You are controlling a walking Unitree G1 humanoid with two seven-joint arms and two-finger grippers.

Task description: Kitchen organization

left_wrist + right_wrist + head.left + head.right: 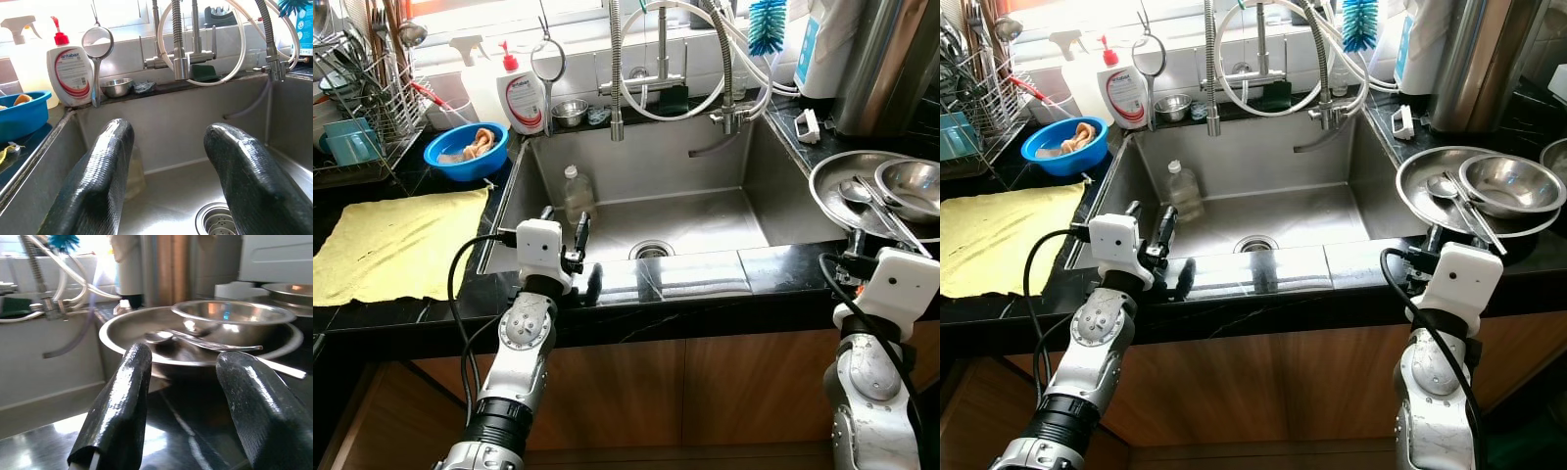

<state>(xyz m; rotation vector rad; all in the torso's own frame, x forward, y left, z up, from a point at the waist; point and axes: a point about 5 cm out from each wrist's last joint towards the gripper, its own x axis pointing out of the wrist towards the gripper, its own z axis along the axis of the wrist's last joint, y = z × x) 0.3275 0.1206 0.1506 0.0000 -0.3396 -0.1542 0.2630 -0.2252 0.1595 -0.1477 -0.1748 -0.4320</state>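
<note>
With the left gripper (pixel 564 238) held wide and empty at the near left rim of the sink (pixel 607 166), the plastic bottle (pixel 576 194) standing just beyond it should be approached straight and grasped at its middle, while the right gripper (pixel 188 396), also wide, is kept short of the steel plate (pixel 832 201) on the desk (pixel 783 269)

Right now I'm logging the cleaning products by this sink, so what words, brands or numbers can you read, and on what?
"antabax": on the white pump bottle with the red cap, standing at the sink's back left corner.
Smaller print under that name on the same label: too small to read.
Blue label on the white container behind the sink's right corner: blurred, unreadable.
White spray bottle: no readable text.
</note>
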